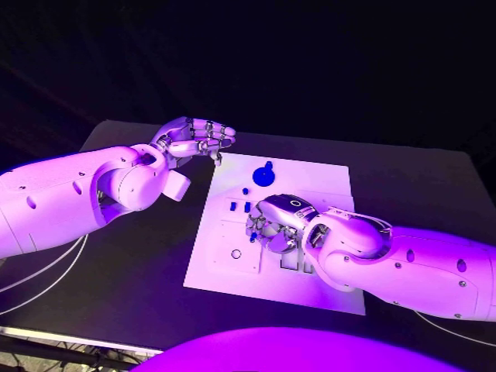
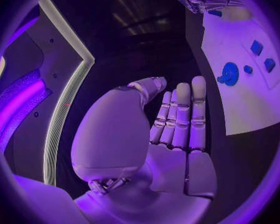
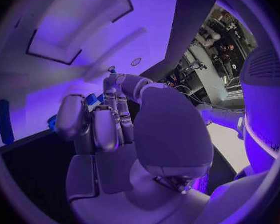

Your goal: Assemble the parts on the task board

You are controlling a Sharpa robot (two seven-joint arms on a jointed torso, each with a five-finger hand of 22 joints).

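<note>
1. Working low over the board (image 1: 315, 172), the right hand (image 1: 273, 225) is curled over small blue parts (image 1: 239, 207); whether one is grasped cannot be told.
2. Idle, the left hand (image 1: 198, 138) is held released beside the board's far corner.
3. A round blue part (image 1: 263, 174) lies loose; assembly is judged unfinished.

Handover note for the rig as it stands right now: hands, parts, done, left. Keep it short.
Left hand: off the task board's far left corner, above the table, fingers curled in, nothing in it.
Right hand: down over the middle of the board, fingers bent above its surface; whether it holds a part cannot be told from these views.
Parts: a round blue part lies on the far half of the board; small blue parts sit just left of the right hand.
Done: cannot judge what is seated.
Left: the round part, at least, looks still loose; check under the right hand first.
</note>
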